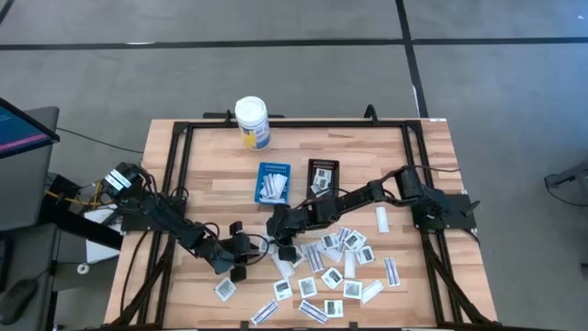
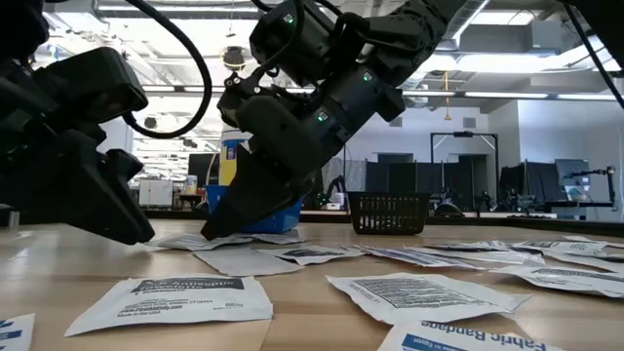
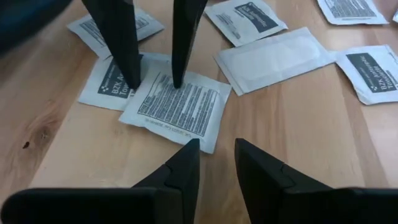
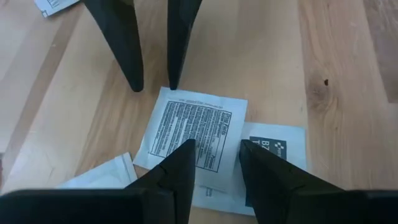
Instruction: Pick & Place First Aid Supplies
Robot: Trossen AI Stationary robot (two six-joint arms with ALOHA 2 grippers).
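Observation:
Several white first aid packets (image 1: 331, 267) lie flat on the wooden table's near middle and right. My two grippers face each other low over one printed square packet (image 3: 177, 111), which lies partly on another packet (image 3: 106, 87). My right gripper (image 4: 216, 163) is open, its tips over that packet. My left gripper (image 3: 217, 155) is open too, its tips (image 4: 154, 84) at the packet's opposite edge over bare wood. Neither has anything between its fingers. In the low view both reach down to the table top: the left gripper (image 2: 136, 232) and the right gripper (image 2: 213, 232). My right gripper's fingertips (image 3: 177, 81) slant down from the table's right onto the printed packet's edge and the packet beneath; I cannot tell whether they touch. My left gripper's fingertips (image 4: 173, 84) stand just off the packet's edge; whether they touch the wood or packet I cannot tell.
A blue tray (image 1: 272, 182) holding white strips and a black tray (image 1: 322, 175) sit behind the grippers at mid-table. A white bottle with a yellow label (image 1: 252, 121) stands at the far edge. Bare wood lies on the left half.

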